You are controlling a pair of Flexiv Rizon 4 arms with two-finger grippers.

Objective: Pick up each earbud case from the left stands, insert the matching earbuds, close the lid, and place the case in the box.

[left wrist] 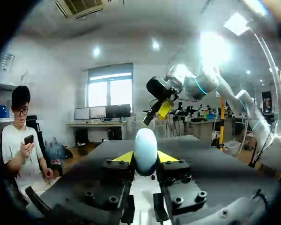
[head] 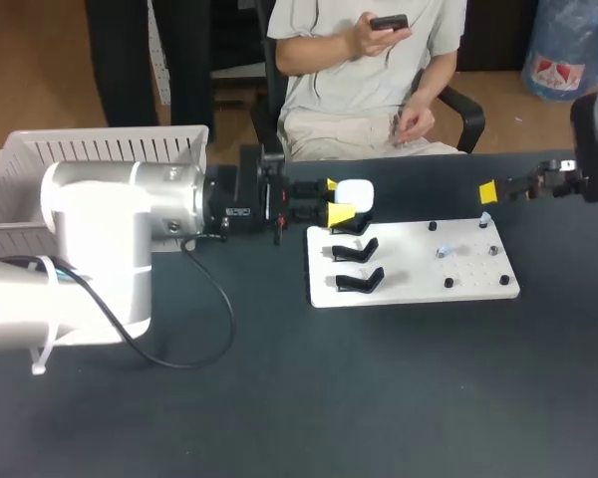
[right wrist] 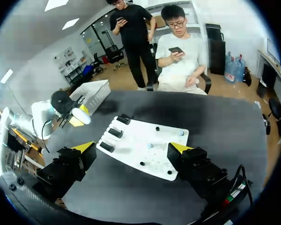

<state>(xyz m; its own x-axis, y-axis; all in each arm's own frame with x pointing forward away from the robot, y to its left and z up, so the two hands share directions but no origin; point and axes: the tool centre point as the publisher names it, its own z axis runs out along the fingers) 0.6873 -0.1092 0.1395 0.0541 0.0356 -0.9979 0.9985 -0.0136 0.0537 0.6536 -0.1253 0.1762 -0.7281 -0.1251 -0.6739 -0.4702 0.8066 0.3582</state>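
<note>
The left arm comes in from the left, and its gripper (head: 336,199) is clamped on a white earbud case (head: 356,192), a yellow fingertip on either side of it. In the left wrist view the case (left wrist: 145,151) stands upright between the tips. It is held over the far left corner of a white board (head: 409,289), well above the farthest of three black stands (head: 354,249) set in a row along the board's left edge. The case does not touch that stand. Two small pale earbuds (head: 444,251) sit on the board's right half among black pegs. The right gripper (right wrist: 132,149) hangs above the board's far right corner, fingers spread wide and holding nothing. A white basket (head: 110,149) sits at the table's far left.
</note>
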